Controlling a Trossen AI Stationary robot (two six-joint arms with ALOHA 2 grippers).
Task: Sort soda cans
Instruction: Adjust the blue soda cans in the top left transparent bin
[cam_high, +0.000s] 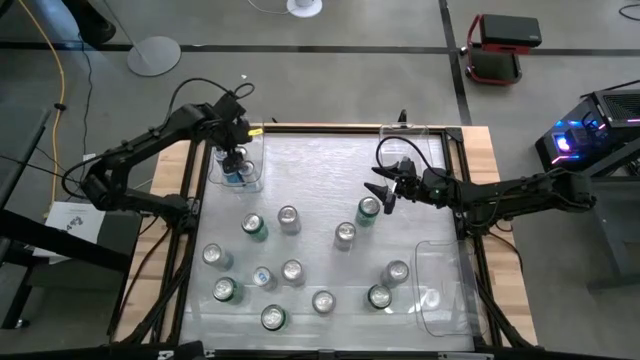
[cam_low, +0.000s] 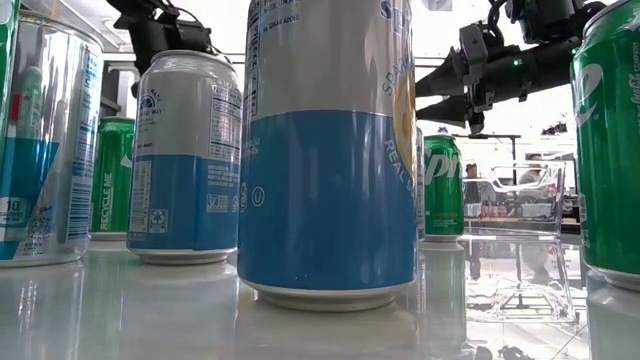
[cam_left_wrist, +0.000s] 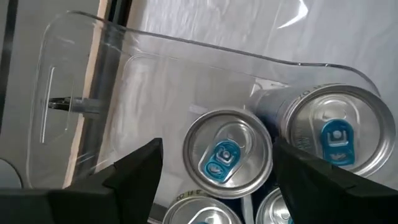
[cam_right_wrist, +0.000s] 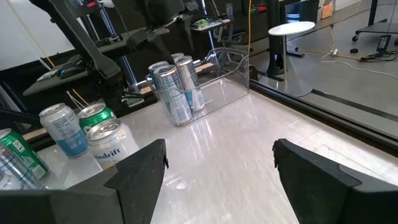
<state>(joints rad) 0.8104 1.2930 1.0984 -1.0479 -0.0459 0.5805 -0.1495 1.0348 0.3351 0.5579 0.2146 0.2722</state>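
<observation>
Several soda cans (cam_high: 292, 270) stand upright on the glossy table top, some green, some blue and silver. A clear bin (cam_high: 252, 183) at the far left holds several blue-tabbed cans (cam_left_wrist: 336, 134) upright. My left gripper (cam_left_wrist: 216, 149) hangs open above this bin, pointing down. Its fingers stand on either side of one can's top (cam_left_wrist: 228, 154) without touching it. My right gripper (cam_high: 380, 188) is open and level over the table's middle right, just beyond a green can (cam_high: 368, 210). Nothing is between its fingers (cam_right_wrist: 140, 171).
An empty clear bin (cam_high: 412, 138) stands at the far right and another (cam_high: 445, 300) at the near right corner. Wooden table edges and a dark frame run along both sides. In the low view a blue can (cam_low: 330, 150) stands close to the camera and blocks much of the table.
</observation>
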